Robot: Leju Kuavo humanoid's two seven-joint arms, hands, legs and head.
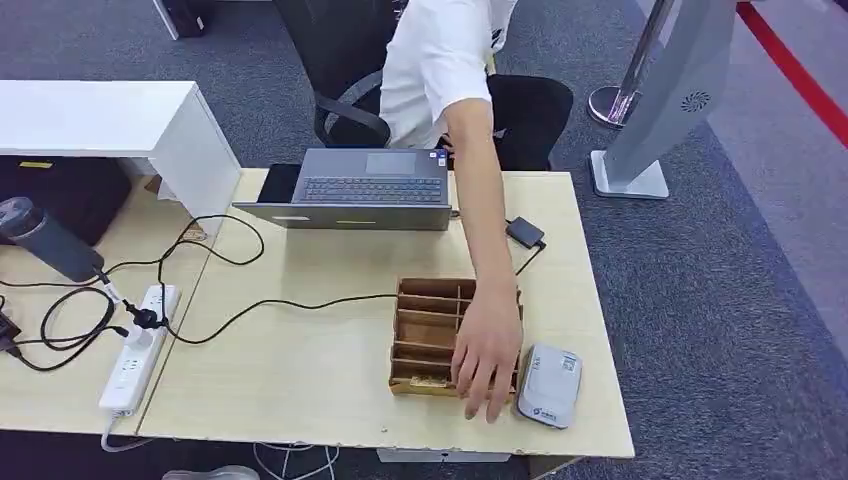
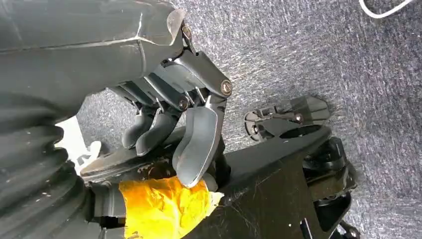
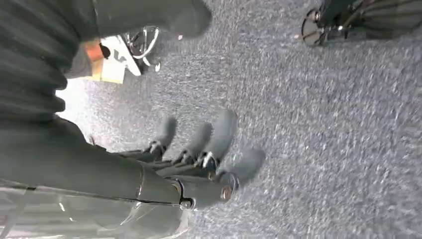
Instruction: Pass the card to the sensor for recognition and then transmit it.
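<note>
Left hand: the robot's left hand [image 2: 174, 134] hangs over grey carpet, dark fingers [image 2: 196, 144] slightly curled and apart, holding nothing
Right hand: the robot's right hand [image 3: 199, 149] hangs over the same grey carpet [image 3: 323, 149], fingers spread and empty; the picture is blurred
Sensor: a flat white-and-grey rounded card reader [image 1: 549, 385] lies near the front right edge of the pale wooden table [image 1: 300, 380], just beside the box
Box: a brown cardboard box with slotted compartments [image 1: 430, 325] sits left of the reader
Card: a card cannot be made out; a small yellowish item lies in the box's nearest compartment, too small to tell
Person's hand: a bare hand [image 1: 487, 355] reaches down over the right part of the box, fingertips at its front edge beside the reader
Laptop: an open grey laptop [image 1: 360, 190] stands at the table's far edge
Person: a white-shirted person [image 1: 440, 60] leans in from a black office chair [image 1: 340, 60] behind the table
</note>
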